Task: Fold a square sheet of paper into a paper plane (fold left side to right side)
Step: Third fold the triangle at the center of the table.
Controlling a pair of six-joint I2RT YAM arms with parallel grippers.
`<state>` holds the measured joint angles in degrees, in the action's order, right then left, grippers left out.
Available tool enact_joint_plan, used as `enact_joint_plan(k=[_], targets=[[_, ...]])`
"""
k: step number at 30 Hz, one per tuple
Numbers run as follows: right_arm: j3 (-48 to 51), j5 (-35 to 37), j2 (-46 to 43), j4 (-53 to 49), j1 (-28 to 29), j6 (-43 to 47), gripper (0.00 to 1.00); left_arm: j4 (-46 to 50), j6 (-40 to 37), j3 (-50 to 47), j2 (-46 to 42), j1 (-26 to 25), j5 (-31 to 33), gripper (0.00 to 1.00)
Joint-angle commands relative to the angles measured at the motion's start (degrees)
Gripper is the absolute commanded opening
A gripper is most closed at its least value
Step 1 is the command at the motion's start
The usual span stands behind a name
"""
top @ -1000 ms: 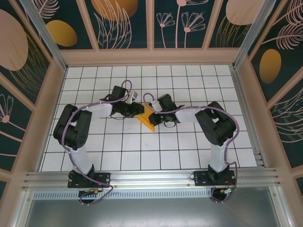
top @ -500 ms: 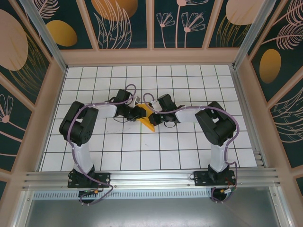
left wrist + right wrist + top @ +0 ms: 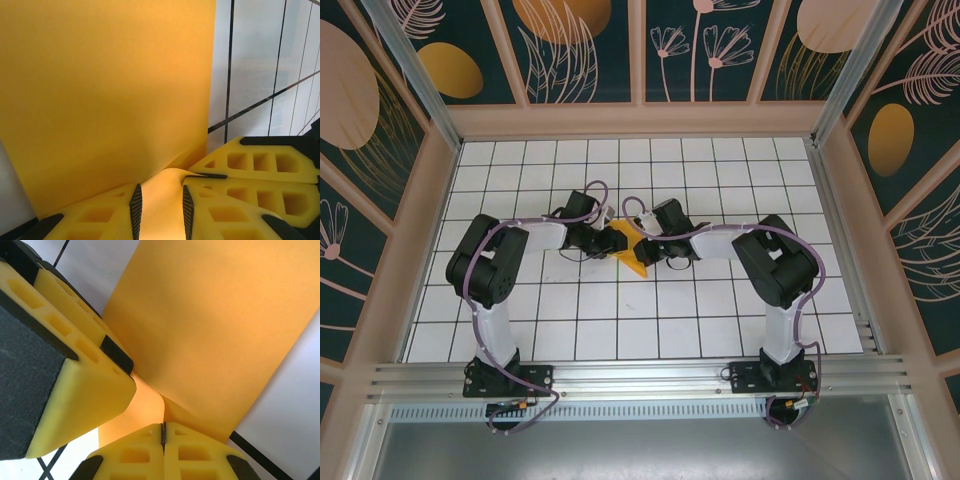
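The square sheet of paper [image 3: 632,252], orange-yellow, lies near the middle of the tiled table [image 3: 720,310], between the 2 grippers. The right gripper [image 3: 162,432] is closed tight and pinches a raised edge of the paper. The left gripper [image 3: 161,195] stands partly open, with a hump of paper between its pads.

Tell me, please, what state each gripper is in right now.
Left gripper: partly open, astride the thin orange-yellow paper sheet; grip cannot be told.
Right gripper: closed, pinching that sheet.
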<state>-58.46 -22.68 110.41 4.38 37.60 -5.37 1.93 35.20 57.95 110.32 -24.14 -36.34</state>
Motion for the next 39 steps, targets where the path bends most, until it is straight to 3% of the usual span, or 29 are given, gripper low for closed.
enact_joint_plan(k=[1, 10, 13, 20, 31, 39], targets=[[-0.2, -0.4, -0.6, -1.8, -0.8, -1.5, 0.02, 3.2, -1.7, -1.9, 2.7, -0.1, 3.6, 0.31], [1.2, 0.3, -10.8, -3.4, -3.7, -5.7, 0.29, 2.7, -1.8, -3.2, 4.4, -0.2, 5.0, 0.31], [3.2, -0.6, -14.8, -4.5, -3.9, -6.5, 0.33, 2.5, -1.8, -3.5, 4.3, -0.2, 5.1, 0.30], [6.4, -10.0, -16.4, -3.0, -0.2, -10.6, 0.31, 2.5, -1.9, -3.2, 3.8, -0.2, 5.3, 0.30], [-0.1, -12.0, -5.7, -4.4, 2.1, -8.9, 0.27, 2.5, -2.0, -3.1, 3.8, -0.3, 5.3, 0.30], [0.0, -11.5, -3.0, -6.4, 2.0, -7.4, 0.27, 2.6, -2.2, -2.9, 3.9, -0.3, 5.4, 0.30]])
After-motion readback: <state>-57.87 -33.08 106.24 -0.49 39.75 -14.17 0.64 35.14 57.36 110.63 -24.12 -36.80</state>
